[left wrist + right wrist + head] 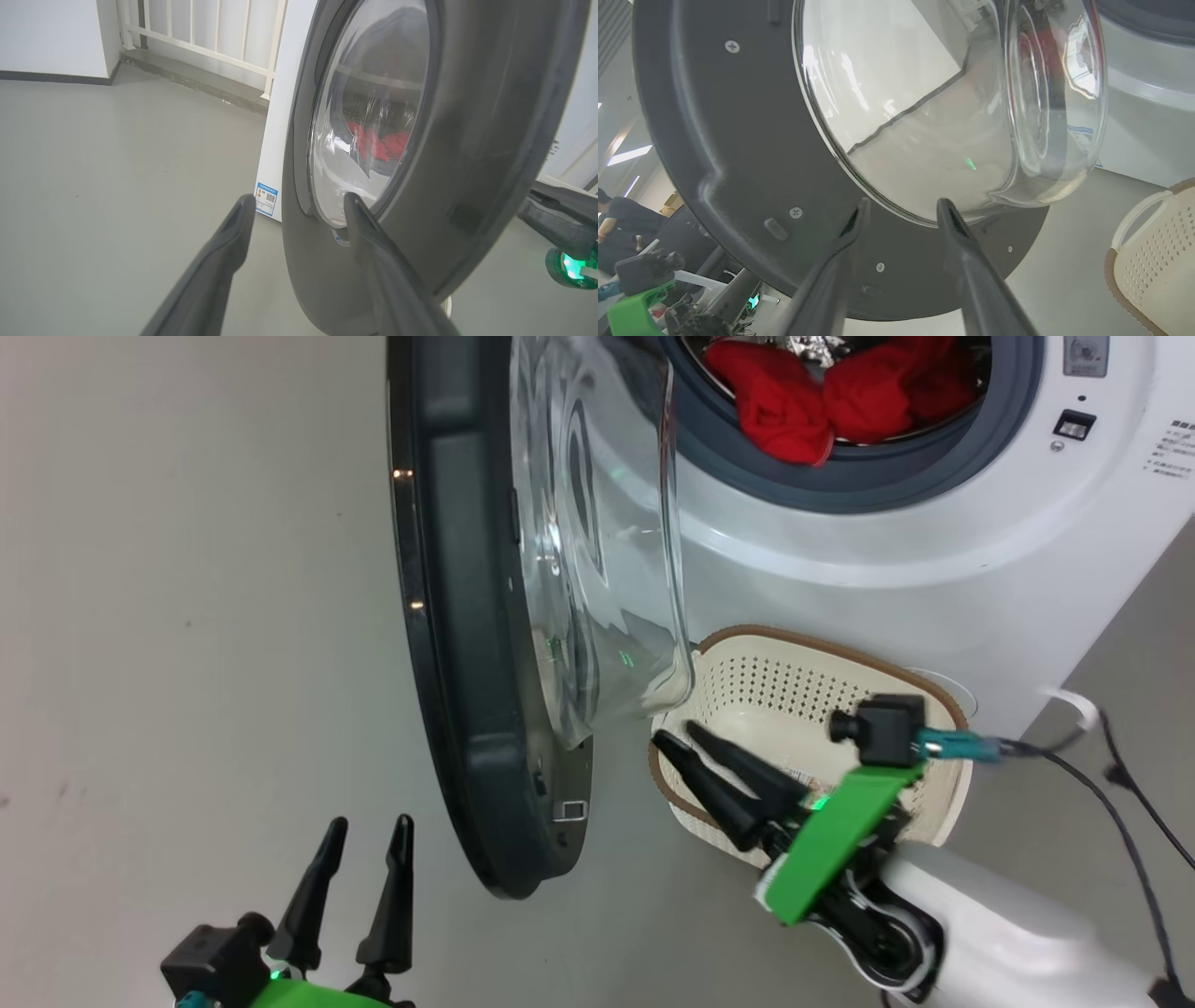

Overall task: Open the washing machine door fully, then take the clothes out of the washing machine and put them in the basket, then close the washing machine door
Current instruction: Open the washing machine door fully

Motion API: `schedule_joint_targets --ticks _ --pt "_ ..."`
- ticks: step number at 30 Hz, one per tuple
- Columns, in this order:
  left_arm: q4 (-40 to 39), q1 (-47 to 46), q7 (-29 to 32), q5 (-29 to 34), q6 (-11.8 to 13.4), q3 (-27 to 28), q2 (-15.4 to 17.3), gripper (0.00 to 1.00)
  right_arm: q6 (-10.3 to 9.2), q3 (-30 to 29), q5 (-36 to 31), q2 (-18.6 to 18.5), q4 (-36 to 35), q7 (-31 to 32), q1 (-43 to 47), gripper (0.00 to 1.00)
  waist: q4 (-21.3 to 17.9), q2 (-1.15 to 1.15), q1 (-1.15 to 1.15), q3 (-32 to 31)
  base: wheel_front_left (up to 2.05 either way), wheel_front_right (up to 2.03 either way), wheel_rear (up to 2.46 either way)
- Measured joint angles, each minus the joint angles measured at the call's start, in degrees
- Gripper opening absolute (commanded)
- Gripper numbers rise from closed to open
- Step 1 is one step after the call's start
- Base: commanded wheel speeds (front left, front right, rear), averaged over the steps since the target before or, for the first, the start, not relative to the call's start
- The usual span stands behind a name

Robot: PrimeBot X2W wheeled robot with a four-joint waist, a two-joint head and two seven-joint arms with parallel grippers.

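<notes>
Left gripper (pixel 371 821) is seen at the lower left of the head view, fingers spread wide, nothing held. It is parked near the outer face of the washing machine door (pixel 457 644), with floor (pixel 187 616) seen between them. In the left wrist view its fingers (pixel 219 261) are pointed at the door's dark rim; contact cannot be confirmed there, and red cloth is seen through the glass. The door is swung out and seen edge-on from the head, glass bowl (pixel 597 569) bulging to the right. Right gripper (pixel 679 733) is placed just right of the door's lower part, above the near-left rim of the basket (pixel 822 649). Its jaws are parted to a moderate gap, nothing between them. In the right wrist view its fingers (pixel 971 261) are aimed at the door's inner face just under the bowl, no contact seen. The basket is set on the floor against the front of the washing machine (pixel 887 579), below the drum opening. The clothes (pixel 794 401) are lying in the drum, one red lump draped onto the grey gasket (pixel 934 476). A dark cable (pixel 1120 803) from the right arm's camera hangs above the floor at far right.
</notes>
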Motion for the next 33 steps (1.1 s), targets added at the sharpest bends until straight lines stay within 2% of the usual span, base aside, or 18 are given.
schedule_joint_targets --ticks 10,18,24,29,33 --pt "1.36 -0.59 0.00 0.52 0.00 -0.42 0.01 1.00 0.00 -11.32 -6.23 -0.38 3.63 -0.15 12.24 1.00 -0.83 0.00 0.00 -2.17 0.00 0.00 0.00" --pt "1.38 -0.48 0.00 1.41 0.00 0.79 0.01 1.00 0.00 -18.46 -12.91 3.01 6.51 -0.14 19.17 1.00 -2.77 0.00 0.00 -2.87 0.00 0.00 0.00" --pt "1.47 -0.43 0.00 1.52 0.00 1.40 0.01 1.00 0.00 -28.78 -20.60 5.41 8.32 -0.14 22.09 1.00 -3.77 0.00 0.00 -2.75 0.00 0.00 0.00" --pt "1.51 -0.40 0.00 1.52 0.00 1.59 0.01 1.00 0.01 -37.55 -33.27 7.53 8.36 -0.15 24.07 1.00 -4.15 0.00 0.00 -2.65 0.00 0.00 0.00" --pt "1.53 -0.39 0.00 1.52 0.00 1.66 0.01 1.00 0.01 -43.54 -46.02 9.70 6.01 -0.15 25.58 1.00 -4.23 0.00 0.00 -2.49 0.00 0.00 0.00"
